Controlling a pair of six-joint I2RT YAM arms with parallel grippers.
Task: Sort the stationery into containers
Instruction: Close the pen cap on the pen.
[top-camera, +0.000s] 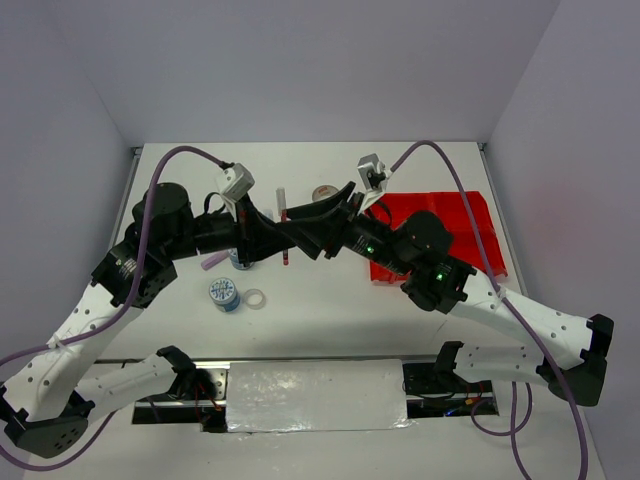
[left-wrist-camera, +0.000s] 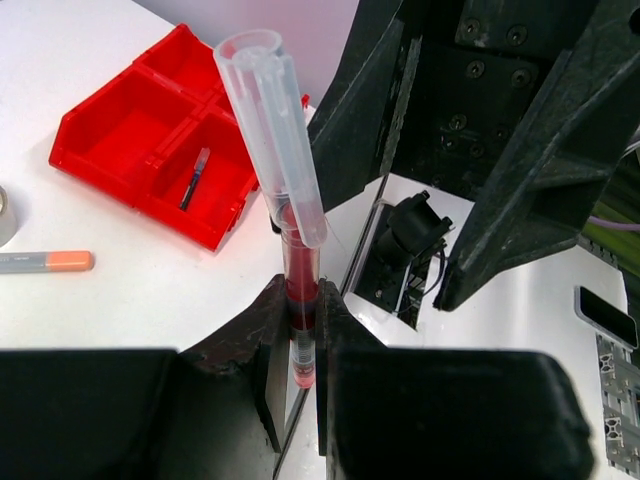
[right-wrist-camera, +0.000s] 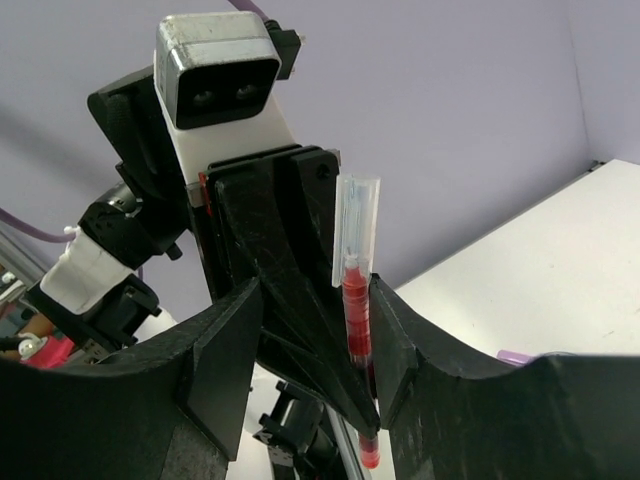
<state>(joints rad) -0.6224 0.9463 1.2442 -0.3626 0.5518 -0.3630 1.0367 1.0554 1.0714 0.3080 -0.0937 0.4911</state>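
Readable text: none you can make out in any view.
Red pen (left-wrist-camera: 300, 290): barrel surface too blurred for you to read, both wrist cams.
Patterned tape roll (top-camera: 224, 294): blue-white print, too small in top cam to tell if it's lettering.

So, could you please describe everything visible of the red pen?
The red pen is thin: a see-through red-filled barrel with a clear cap. It stands cap-up, roughly upright in the wrist views, pinched low on the barrel between the fingers of the left gripper. The right gripper is open around it; whether its fingers touch it is unclear.
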